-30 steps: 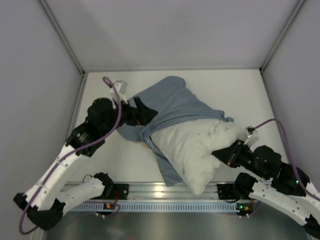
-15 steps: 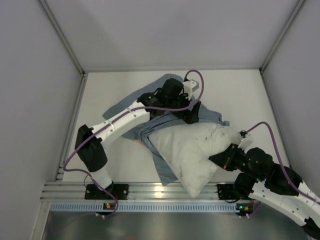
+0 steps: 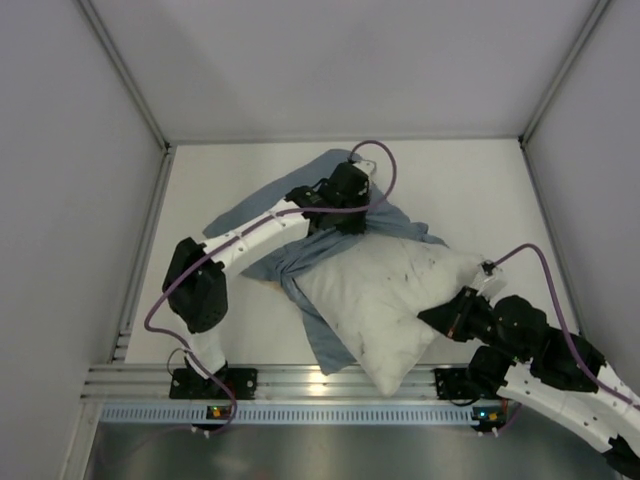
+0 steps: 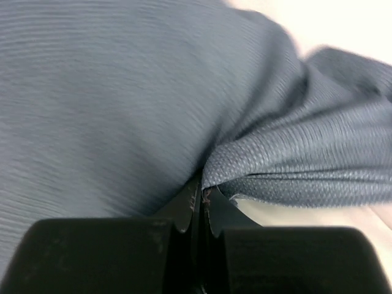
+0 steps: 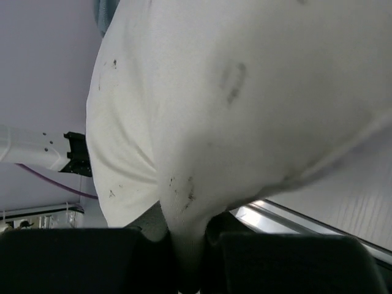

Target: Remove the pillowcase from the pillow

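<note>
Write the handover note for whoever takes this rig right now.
Left end effector: shut on a fold of the pillowcase, at the far edge of the pillow.
Right end effector: shut on a corner of the pillow, on its right side.
Both things lie in the middle of the table.
Done: most of the pillow is bare.
Left: the pillowcase covers its left and far edges. Pull the two apart until it comes free.
</note>
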Motion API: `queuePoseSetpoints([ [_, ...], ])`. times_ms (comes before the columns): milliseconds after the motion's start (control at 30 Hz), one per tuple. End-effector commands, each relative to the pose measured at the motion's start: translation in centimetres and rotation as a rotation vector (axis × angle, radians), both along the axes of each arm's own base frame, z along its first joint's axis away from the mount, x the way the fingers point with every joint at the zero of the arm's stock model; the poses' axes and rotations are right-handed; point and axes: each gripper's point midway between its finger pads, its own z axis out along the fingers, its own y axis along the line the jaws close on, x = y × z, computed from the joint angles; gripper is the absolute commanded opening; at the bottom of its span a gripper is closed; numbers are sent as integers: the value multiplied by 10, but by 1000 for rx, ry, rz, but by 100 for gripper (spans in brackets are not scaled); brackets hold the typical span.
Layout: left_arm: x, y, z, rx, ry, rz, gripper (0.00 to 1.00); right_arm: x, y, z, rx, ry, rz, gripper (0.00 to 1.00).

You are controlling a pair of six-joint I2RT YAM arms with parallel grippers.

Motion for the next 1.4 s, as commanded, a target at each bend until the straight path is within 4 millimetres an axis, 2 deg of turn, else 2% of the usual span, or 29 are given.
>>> queuePoseSetpoints([
  [0, 42, 133, -36, 139, 68, 481, 0, 1, 0, 34, 126, -72, -10, 0],
  [33, 49, 158, -38, 139, 73, 546, 0, 1, -3, 35, 131, -75, -22, 0],
  [67, 52, 167, -38, 119, 69, 573, 0, 1, -12, 35, 137, -82, -55, 0],
  [100, 46, 181, -40, 108, 77, 601, 0, 2, -17, 36, 140, -87, -74, 0],
  [133, 50, 200, -40, 93, 82, 648, 0, 1, -22, 42, 156, -99, -87, 0],
  [167, 51, 206, -39, 74, 84, 663, 0, 2, -30, 47, 172, -120, -114, 0],
  [200, 49, 222, -39, 66, 89, 697, 0, 1, -36, 47, 165, -121, -129, 0],
  [233, 48, 227, -39, 60, 92, 707, 0, -1, -43, 57, 183, -137, -144, 0],
  [300, 42, 237, -42, 57, 105, 724, 0, 1, -57, 60, 162, -148, -190, 0],
  [333, 41, 245, -44, 53, 112, 746, 0, -4, -70, 75, 201, -183, -205, 0],
  [400, 34, 252, -48, 24, 124, 754, 0, -4, -89, 76, 175, -191, -260, 0],
  [433, 33, 258, -48, 16, 122, 771, 0, -7, -98, 86, 194, -206, -275, 0],
  [467, 26, 263, -57, 22, 136, 777, 0, -5, -106, 89, 191, -215, -306, 0],
  [500, 27, 268, -53, -4, 125, 789, 0, -6, -111, 91, 192, -217, -314, 0],
  [600, 21, 277, -60, -14, 149, 799, 0, -7, -130, 100, 203, -235, -362, 0],
  [633, 19, 278, -60, -15, 152, 800, 0, -7, -135, 95, 168, -223, -378, 0],
  [733, 18, 282, -61, -12, 152, 797, 0, -4, -157, 100, 143, -243, -456, 0],
  [933, 19, 291, -53, -27, 135, 806, 0, 2, -182, 107, 45, -253, -560, 0],
  [1000, 20, 293, -50, -43, 135, 804, 0, 3, -181, 110, 43, -256, -558, 0],
  [1100, 22, 285, -39, -85, 128, 768, 0, 6, -172, 106, 19, -245, -541, 0],
  [1167, 21, 267, -26, -166, 135, 690, 0, 7, -159, 102, 20, -236, -500, 0],
  [1233, 19, 257, -20, -202, 150, 646, 0, 13, -135, 97, 15, -249, -436, 0],
  [1267, 19, 253, -16, -221, 152, 625, 2, 10, -117, 94, 21, -241, -357, 0],
  [1300, 17, 247, -13, -246, 162, 596, 7, 12, -98, 78, -21, -230, -297, 15],
  [1333, 16, 244, -11, -254, 167, 582, 33, 9, -69, 84, 30, -229, -196, 34],
  [1367, 16, 242, -7, -262, 159, 573, 55, 10, -52, 78, 31, -219, -144, 56],
])
